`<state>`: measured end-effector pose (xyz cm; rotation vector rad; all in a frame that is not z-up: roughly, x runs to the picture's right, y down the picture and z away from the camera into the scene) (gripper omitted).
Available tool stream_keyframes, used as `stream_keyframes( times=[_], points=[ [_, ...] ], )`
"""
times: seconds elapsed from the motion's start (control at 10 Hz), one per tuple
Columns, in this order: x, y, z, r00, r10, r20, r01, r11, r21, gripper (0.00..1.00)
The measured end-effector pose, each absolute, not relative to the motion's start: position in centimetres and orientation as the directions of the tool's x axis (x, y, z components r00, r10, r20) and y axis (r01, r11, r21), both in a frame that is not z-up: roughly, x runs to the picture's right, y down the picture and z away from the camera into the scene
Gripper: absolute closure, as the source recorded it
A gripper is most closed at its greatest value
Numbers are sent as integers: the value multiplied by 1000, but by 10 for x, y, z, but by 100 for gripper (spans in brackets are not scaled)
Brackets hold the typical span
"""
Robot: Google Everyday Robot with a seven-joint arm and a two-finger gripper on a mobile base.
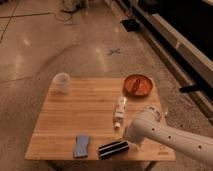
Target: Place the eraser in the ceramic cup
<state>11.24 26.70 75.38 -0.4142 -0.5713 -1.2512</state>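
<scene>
One eraser (pixel 113 149) lies flat on the wooden table (pixel 85 115), and the gripper (pixel 126 139) hangs just above its right end, jaws spread wide and holding nothing. Just left of the eraser sits a blue sponge (pixel 82 145); well behind it and to the left stands the ceramic cup (pixel 62 82).

blue sponge (pixel 82 145), white bottle (pixel 120 110), orange bowl (pixel 138 84)

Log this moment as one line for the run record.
stage: pre-grasp | gripper: open, holding nothing, by eraser's right end | eraser: lying on table, front edge | cup: upright, far left corner
</scene>
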Motion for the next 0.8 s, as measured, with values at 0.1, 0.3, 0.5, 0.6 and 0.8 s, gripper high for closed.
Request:
stream_keyframes(
  times=[0.1, 0.3, 0.5, 0.6, 0.8],
  points=[
    [117, 273, 756, 228, -734, 640, 963, 268, -35, 24],
    [122, 282, 757, 287, -662, 693, 953, 272, -136, 24],
    [117, 281, 754, 346, -594, 726, 933, 295, -204, 24],
    [112, 277, 752, 378, -557, 740, 918, 328, -223, 24],
    [101, 261, 745, 427, -490, 760, 881, 415, -227, 24]
  ],
)
